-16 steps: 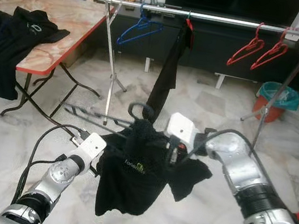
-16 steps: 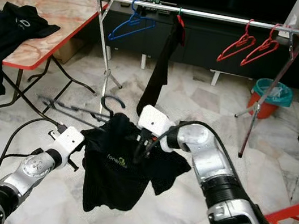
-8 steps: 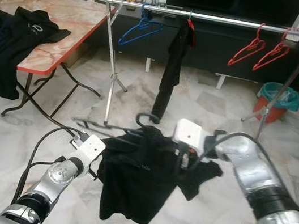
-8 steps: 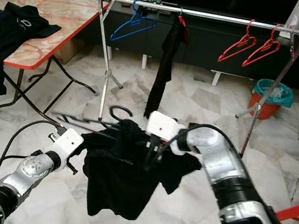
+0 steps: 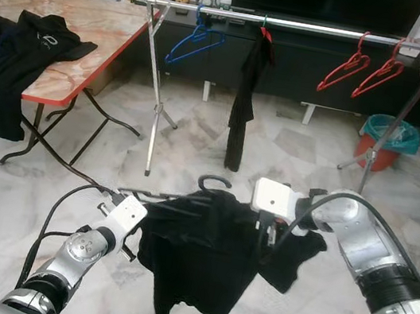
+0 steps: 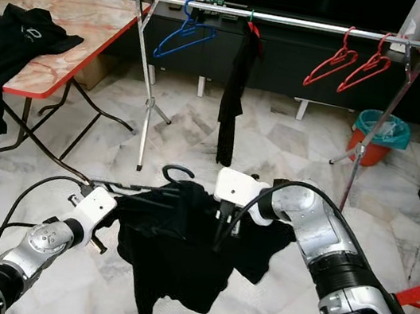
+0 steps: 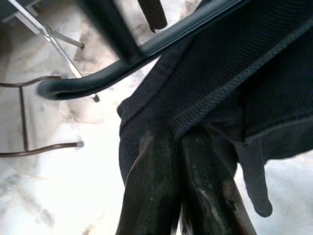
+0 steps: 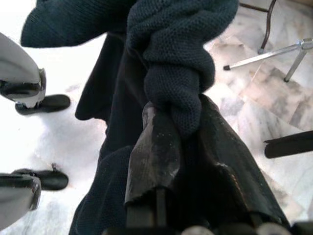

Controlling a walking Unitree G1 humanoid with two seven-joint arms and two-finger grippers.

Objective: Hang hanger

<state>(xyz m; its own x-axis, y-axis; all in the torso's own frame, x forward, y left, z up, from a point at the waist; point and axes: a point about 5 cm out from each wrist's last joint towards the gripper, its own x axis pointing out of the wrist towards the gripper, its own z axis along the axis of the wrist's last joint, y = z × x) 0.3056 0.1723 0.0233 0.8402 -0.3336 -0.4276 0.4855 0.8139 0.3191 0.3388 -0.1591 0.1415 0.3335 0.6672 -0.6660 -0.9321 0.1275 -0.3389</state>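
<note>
At the lower left of the frame my left pincer [image 5: 136,228] pinches one edge of a black shirt [image 5: 198,252], its fingers [image 7: 161,196] pressed tight together on the cloth. The shirt hangs from my two pincers, with a black hanger [image 5: 215,182] only partly in it at the lower centre, hook upward, held above the floor. To its right my right pincer [image 5: 266,243] clamps a bunched fold of the shirt. Across the top runs a clothes rail [image 5: 312,28], well beyond the hanger.
</note>
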